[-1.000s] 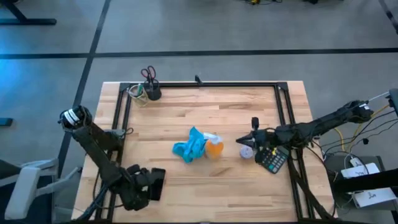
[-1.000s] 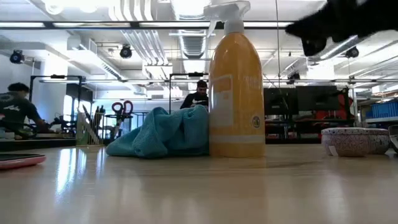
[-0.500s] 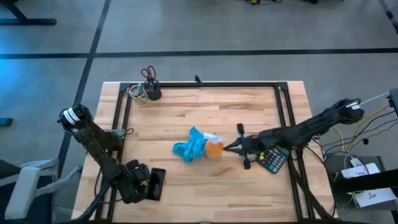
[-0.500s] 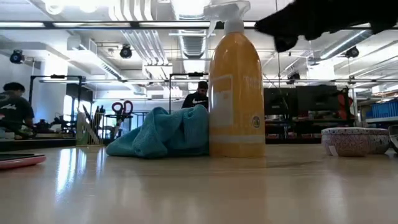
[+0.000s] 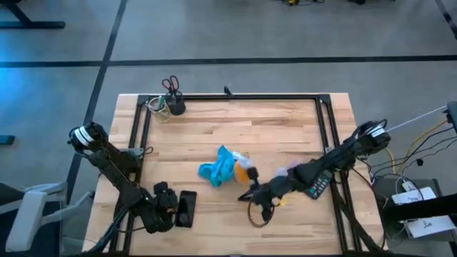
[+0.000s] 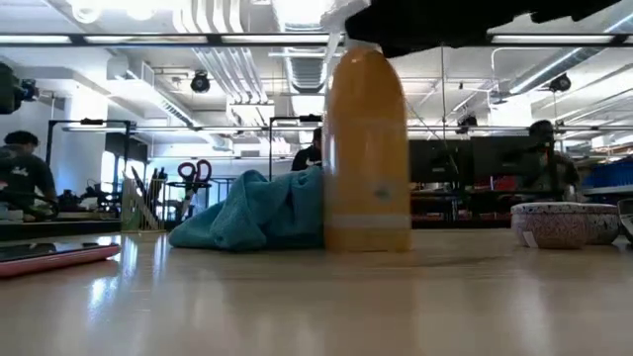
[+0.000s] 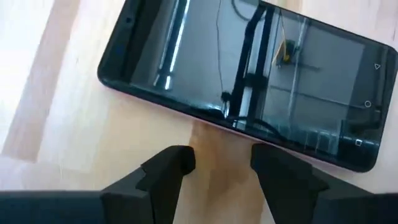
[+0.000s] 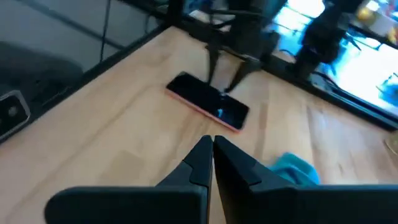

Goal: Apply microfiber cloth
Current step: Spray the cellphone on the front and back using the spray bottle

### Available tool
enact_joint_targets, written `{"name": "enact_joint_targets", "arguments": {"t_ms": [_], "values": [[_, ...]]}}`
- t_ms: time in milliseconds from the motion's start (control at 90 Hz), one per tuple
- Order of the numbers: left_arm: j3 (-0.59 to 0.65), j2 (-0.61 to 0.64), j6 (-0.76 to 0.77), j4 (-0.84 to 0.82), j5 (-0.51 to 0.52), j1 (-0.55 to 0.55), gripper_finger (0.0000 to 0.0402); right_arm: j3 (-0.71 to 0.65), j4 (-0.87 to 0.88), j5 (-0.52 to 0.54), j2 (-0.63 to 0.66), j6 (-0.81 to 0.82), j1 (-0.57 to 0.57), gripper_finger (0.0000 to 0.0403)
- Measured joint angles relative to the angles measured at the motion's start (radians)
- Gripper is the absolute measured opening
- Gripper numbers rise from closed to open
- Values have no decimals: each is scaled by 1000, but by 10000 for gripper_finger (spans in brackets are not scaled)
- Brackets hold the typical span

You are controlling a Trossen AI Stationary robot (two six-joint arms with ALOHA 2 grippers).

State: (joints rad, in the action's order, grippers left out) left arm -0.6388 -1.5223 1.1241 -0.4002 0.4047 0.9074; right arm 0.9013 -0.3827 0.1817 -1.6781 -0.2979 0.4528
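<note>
The turquoise microfiber cloth (image 5: 216, 168) (image 6: 252, 213) lies crumpled at the table's middle, and no gripper touches it. An orange spray bottle (image 5: 245, 171) (image 6: 366, 158) stands upright against its right side. My right gripper (image 5: 246, 196) (image 8: 212, 148) is shut and empty. It hovers just near of the bottle and points toward the table's left near corner. A black phone (image 5: 188, 208) (image 7: 249, 81) lies flat at the near left. My left gripper (image 5: 170, 208) (image 7: 222, 163) is open, its fingertips close to the phone's long edge. My left gripper stands level with its open fingers (image 7: 175, 160) right at the phone's long left edge (image 7: 211, 121), coming from the table's left. I cannot tell whether the tips touch that edge. The phone lies flat on the table.
A speckled bowl (image 6: 564, 223) and a calculator (image 5: 315, 188) lie at the right, partly under my right arm. A cup with scissors (image 5: 172, 100) stands at the far left corner. Black frame rails (image 5: 243, 98) run along the table's far and side edges.
My right gripper has swung from beside the bowl toward the table's left and near edge, passing the bottle, and its arm now reaches past the near side of the bottle. My left gripper has moved toward the right, and the phone has slid a little rightward.
</note>
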Motion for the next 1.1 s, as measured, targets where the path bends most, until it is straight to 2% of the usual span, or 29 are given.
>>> {"name": "enact_joint_targets", "arguments": {"t_ms": [78,211,311,522,767,911,1100], "values": [[2,0,-19,19,6,-13,182,68,72,56,-56,-16,15,0],[7,-2,-23,46,31,-18,182,196,253,210,-132,-20,40,0],[13,-9,-54,78,56,-20,182,293,370,264,-188,-59,56,0],[13,-61,-121,121,90,-27,182,432,468,273,-316,-215,60,0],[13,-96,-168,179,139,-29,182,559,479,272,-454,-427,56,6],[13,-117,-207,223,174,-31,182,635,475,270,-526,-545,37,39],[12,-140,-246,247,202,-31,182,699,477,262,-597,-652,5,105]]}}
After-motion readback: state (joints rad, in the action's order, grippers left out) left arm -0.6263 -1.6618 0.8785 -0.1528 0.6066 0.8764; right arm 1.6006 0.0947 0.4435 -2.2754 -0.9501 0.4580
